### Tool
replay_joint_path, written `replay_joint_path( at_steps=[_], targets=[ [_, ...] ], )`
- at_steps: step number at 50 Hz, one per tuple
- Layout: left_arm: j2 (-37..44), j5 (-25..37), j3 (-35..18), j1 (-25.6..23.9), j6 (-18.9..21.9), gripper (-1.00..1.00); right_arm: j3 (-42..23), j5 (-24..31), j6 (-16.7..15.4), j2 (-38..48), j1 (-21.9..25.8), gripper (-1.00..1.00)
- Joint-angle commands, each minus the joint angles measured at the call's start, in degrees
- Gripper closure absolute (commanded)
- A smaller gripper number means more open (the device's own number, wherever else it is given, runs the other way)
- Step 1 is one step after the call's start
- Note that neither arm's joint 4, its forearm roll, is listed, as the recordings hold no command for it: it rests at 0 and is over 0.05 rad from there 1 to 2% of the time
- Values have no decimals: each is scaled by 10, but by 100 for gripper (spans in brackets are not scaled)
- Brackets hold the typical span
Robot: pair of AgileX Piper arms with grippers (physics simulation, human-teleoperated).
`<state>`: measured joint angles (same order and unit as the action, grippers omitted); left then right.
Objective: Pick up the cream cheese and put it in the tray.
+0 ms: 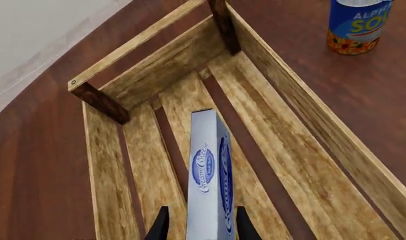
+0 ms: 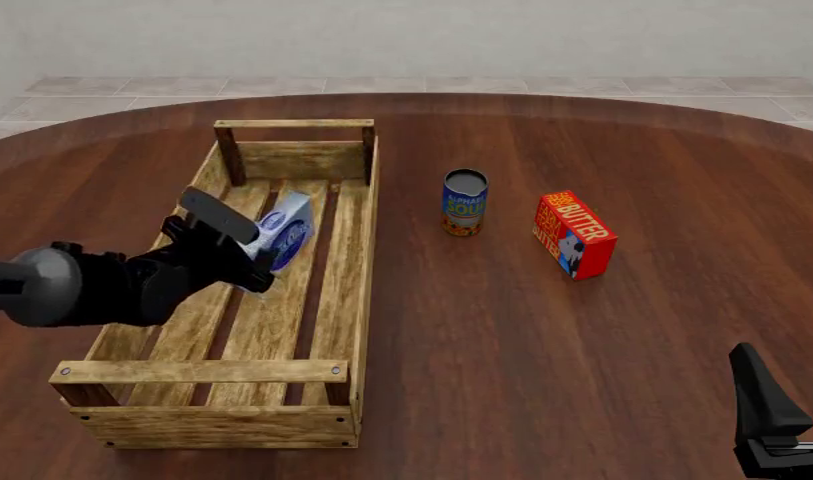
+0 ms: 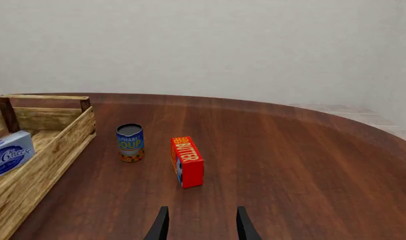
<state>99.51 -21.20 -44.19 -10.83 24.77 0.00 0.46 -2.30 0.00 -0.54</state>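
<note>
- Left wrist view: my left jaws (image 1: 201,227) are open around the cream cheese (image 1: 209,170), one dark finger on each side of the box. The box stands on edge between them, reaching forward over the slatted floor of the tray (image 1: 302,150). Beyond the box's far end sits the tray's end wall with its raised rail. Off past the tray's side wall, well apart from the jaws, a soup can (image 1: 357,25) stands on the counter (image 1: 36,180).
- Front view: my left jaws (image 2: 253,250) are open around the cream cheese (image 2: 286,230), inside the tray (image 2: 219,415) toward its far half. I cannot tell whether the box touches the slats. The soup can (image 2: 465,202) and the butter box (image 2: 574,234) stand on the counter (image 2: 540,340) away from those jaws, outside the tray. My right jaws (image 2: 777,425) are low at the near corner, and this angle does not settle their state.
- Right wrist view: my right jaws (image 3: 201,225) are spread apart with nothing between them, above bare counter (image 3: 309,165). Ahead of them stands the butter box (image 3: 187,161), the soup can (image 3: 130,142) just beyond it. The tray (image 3: 49,150) lies off to the side with the cream cheese (image 3: 8,154) inside.
</note>
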Motion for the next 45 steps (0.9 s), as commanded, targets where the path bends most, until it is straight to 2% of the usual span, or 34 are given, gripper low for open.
replay_joint_path(
  at_steps=[1,23,36,45],
  targets=[
    [-33,0,18,-3,2,-100,0,0,0,0,0,-100],
    [-102,-16,60,-5,-12,-100,0,0,0,0,0,-100],
    [-195,-3,101,-17,-16,-100,0,0,0,0,0,-100],
    [-244,3,121,-12,0,-100,0,0,0,0,0,-100]
  ],
)
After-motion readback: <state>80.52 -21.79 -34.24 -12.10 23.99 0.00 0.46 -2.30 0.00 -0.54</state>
